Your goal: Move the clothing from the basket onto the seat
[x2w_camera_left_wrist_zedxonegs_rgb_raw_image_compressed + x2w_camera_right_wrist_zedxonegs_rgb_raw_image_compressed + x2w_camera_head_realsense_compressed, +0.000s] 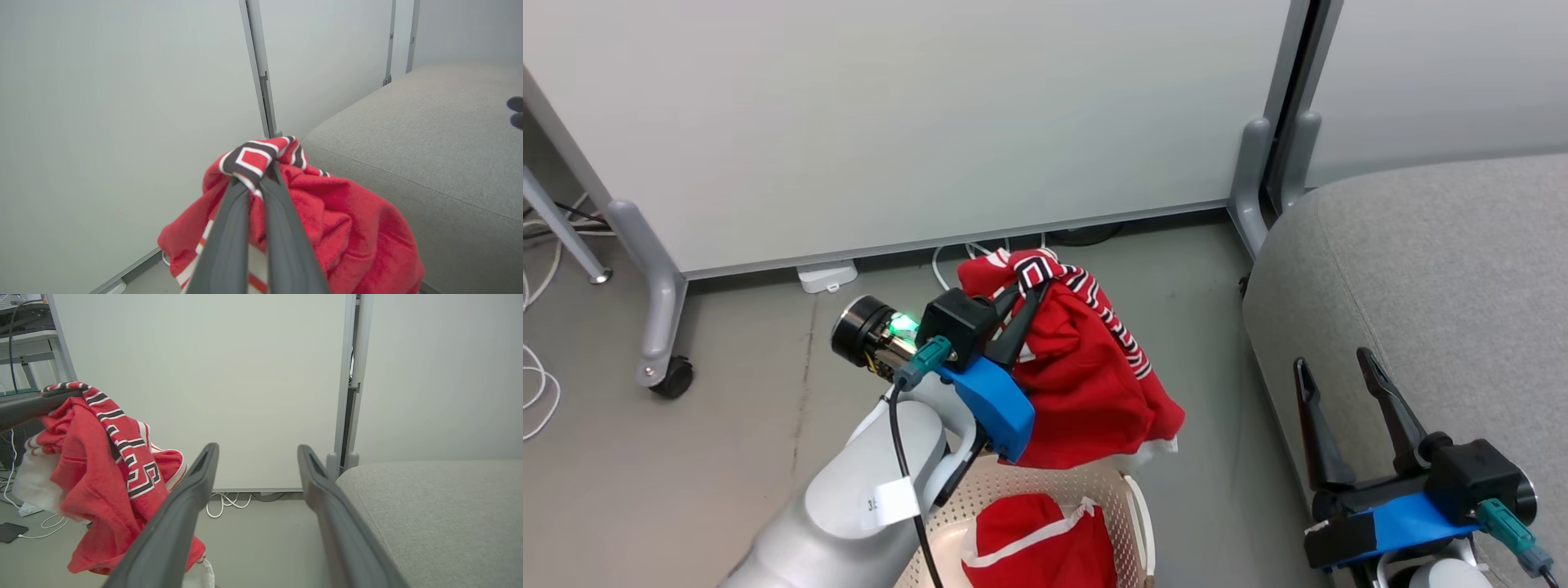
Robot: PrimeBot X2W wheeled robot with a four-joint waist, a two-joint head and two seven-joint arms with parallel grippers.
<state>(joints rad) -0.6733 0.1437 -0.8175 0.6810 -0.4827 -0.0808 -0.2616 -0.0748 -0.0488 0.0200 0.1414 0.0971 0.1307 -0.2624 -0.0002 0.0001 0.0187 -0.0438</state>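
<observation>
Clothing point(1086, 376) in transit: one red, stripe-trimmed piece hangs from the left gripper point(1027, 287), clamped on its trim, just above the basket point(1134, 502) and apart from the seat point(1437, 269).
No garment lies on the seat as shown; a second red piece point(1033, 539) lies in the basket, yet to move. Right gripper point(1331, 359) stands spread and empty beside the seat. Basket is cut off below, so further contents cannot be told.

Clothing point(1086, 384) in my left gripper point(1027, 287): soft matt red cloth. Basket point(1062, 480): smooth perforated cream plastic. Seat point(1437, 269): coarse grey woven fabric. Fingers point(171, 522) of my right gripper point(257, 451): smooth matt dark plastic.
</observation>
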